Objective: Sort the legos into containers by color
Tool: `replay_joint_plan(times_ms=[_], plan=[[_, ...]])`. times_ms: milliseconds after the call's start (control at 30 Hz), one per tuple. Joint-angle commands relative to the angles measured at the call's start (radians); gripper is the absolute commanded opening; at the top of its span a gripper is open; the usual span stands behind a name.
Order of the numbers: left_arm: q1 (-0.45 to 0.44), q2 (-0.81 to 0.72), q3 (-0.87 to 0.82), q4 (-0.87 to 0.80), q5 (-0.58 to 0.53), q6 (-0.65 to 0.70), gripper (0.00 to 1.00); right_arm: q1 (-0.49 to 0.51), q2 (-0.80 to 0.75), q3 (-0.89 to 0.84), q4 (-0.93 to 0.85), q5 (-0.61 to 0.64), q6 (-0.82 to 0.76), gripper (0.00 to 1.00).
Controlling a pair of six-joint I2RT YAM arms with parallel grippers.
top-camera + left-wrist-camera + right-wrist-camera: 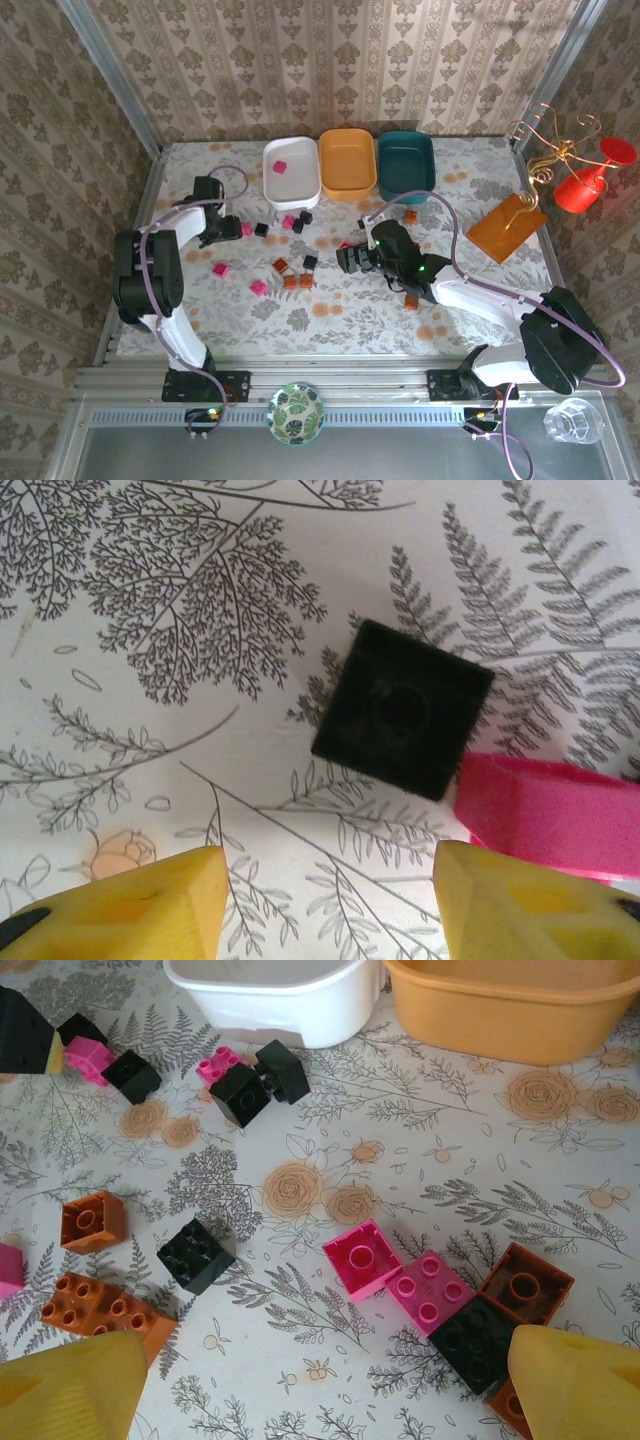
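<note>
legos [258, 287] are lying scattered across the flower-print tablecloth [480, 170] in the middle of the table, with pink, black and orange-brown ones mixed together. one pink brick [279, 167] is sitting inside the white tray [300, 188], which is standing at the far edge just beside the orange-yellow tray [347, 165]. the dark teal tray [405, 165] is standing next in the row.

the left gripper [222, 232] is hovering low over the cloth at the left. its yellow fingertips [130, 905] are standing apart with only cloth between them, gripping nothing. in the left wrist view a black brick [403, 708] is lying just ahead of the fingers, with a pink block [550, 815] just beside its near right corner.

the right gripper [345, 262] is reaching over the middle of the table, its jaws spread wide and holding nothing. ahead of it in the right wrist view, a magenta brick [365, 1257], a lighter pink brick [432, 1290], a black square brick [470, 1340] and a brown brick [527, 1285] are lying packed together. further left a lone black lego [195, 1255], a small orange brick [92, 1220] and a side-by-side pair of square orange bricks [105, 1310] are lying apart from one another.
</note>
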Motion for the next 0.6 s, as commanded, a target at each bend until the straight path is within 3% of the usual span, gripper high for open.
replay_joint_plan(times_ms=[0, 333, 567], plan=[[0.012, 0.037, 0.059, -0.024, 0.041, 0.005, 0.59, 0.007, 0.003, -0.008, 0.018, 0.015, 0.001, 0.95], [0.017, 0.152, 0.196, -0.069, 0.086, 0.012, 0.64, 0.007, -0.005, -0.009, 0.012, 0.028, -0.005, 0.95], [0.024, 0.225, 0.278, -0.129, 0.113, 0.016, 0.51, 0.007, -0.007, -0.009, 0.009, 0.031, -0.006, 0.95]])
